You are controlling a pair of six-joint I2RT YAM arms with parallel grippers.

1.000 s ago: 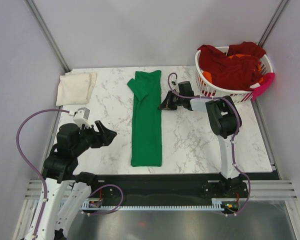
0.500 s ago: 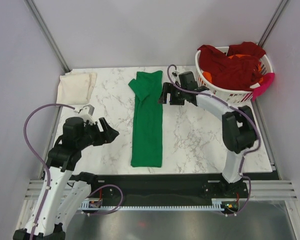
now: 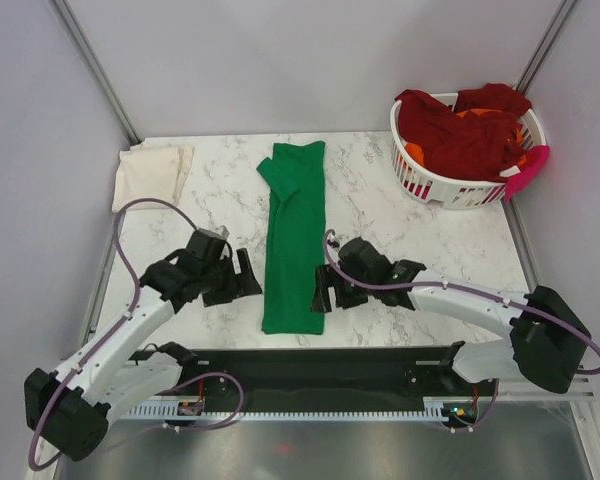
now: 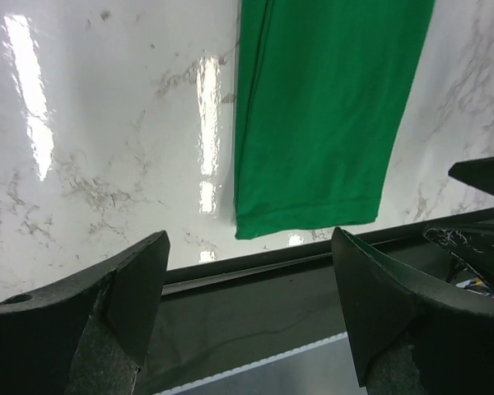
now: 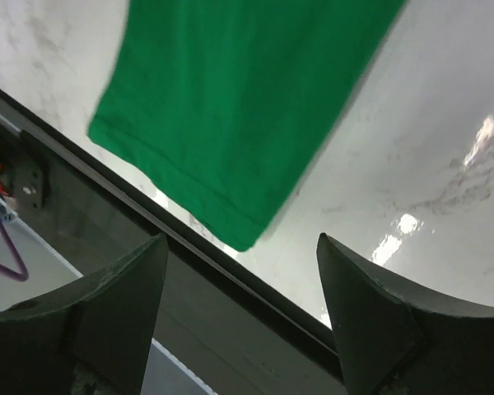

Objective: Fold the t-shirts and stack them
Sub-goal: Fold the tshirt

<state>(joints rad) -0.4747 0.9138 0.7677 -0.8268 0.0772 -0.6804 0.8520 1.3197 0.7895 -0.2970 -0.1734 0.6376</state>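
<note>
Left jaws and right jaws gaped wide, empty, flanking the near hem of the green t-shirt (image 3: 294, 250), a long strip on the counter (image 3: 410, 220).

The left arm (image 3: 120, 335) and right arm (image 3: 470, 303) are white links with black joints, purple cables (image 3: 130, 212), and black wedge fingers (image 4: 107, 321).

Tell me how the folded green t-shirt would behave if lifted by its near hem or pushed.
The green t-shirt is thin cloth folded into a long strip, so it would likely sag limply when lifted. On the glossy marble table, a push would probably bunch it rather than shift it whole.
</note>
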